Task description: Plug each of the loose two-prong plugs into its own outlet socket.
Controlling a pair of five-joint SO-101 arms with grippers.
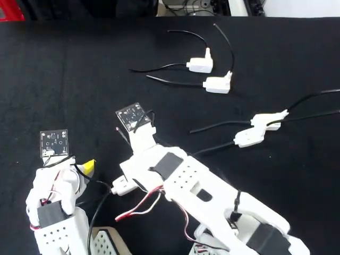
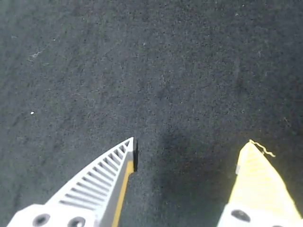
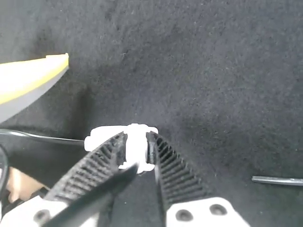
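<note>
The right claw [image 3: 138, 147] is clamped on a white two-prong plug [image 3: 105, 136] low over the bench [image 1: 64, 69], well apart from the white corded connectors [image 1: 201, 64] across the mat. The hold is thin, right at the fingertips, so the plug may twist or slip out if its black cord [image 3: 42, 137] tugs (which way the prongs face I cannot tell). The left claw [image 2: 191, 142], wide open and empty, sits just beside it and could be clipped. Loose cords [image 1: 159, 67] lie across the likely path.
</note>
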